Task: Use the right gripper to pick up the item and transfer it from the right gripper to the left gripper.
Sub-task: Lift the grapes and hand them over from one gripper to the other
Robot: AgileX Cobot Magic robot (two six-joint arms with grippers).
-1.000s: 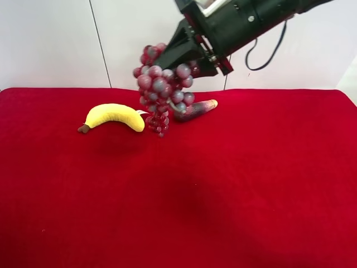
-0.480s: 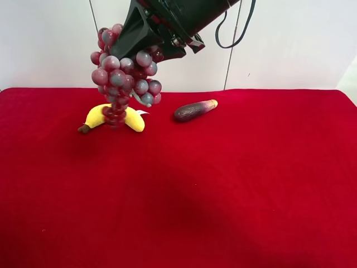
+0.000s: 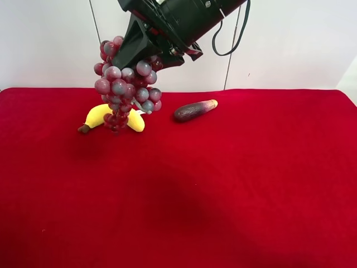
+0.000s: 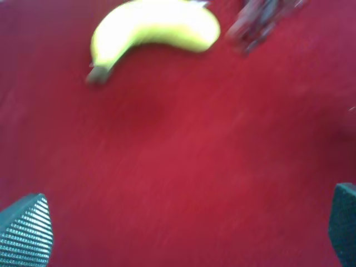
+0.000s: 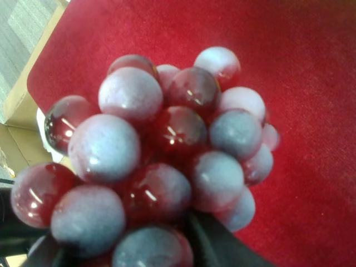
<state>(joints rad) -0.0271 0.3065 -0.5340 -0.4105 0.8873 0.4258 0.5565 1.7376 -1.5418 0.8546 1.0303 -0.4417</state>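
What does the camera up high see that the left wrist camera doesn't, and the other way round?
Only the high camera: the right gripper up in the air, shut on the bunch of grapes, and the purple eggplant piece lying on the cloth.
Only the left wrist camera: the left gripper with its two fingertips wide apart and nothing between them.
Both: the yellow banana on the red cloth. The left wrist view also has a blurry purple blob beside the banana, too blurred to name.

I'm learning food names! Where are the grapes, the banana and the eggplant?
grapes [image 3: 125,84], exterior high view, middle of the bunch.
banana [image 3: 95,115], exterior high view, bare yellow part.
eggplant [image 3: 192,110], exterior high view, dark middle.
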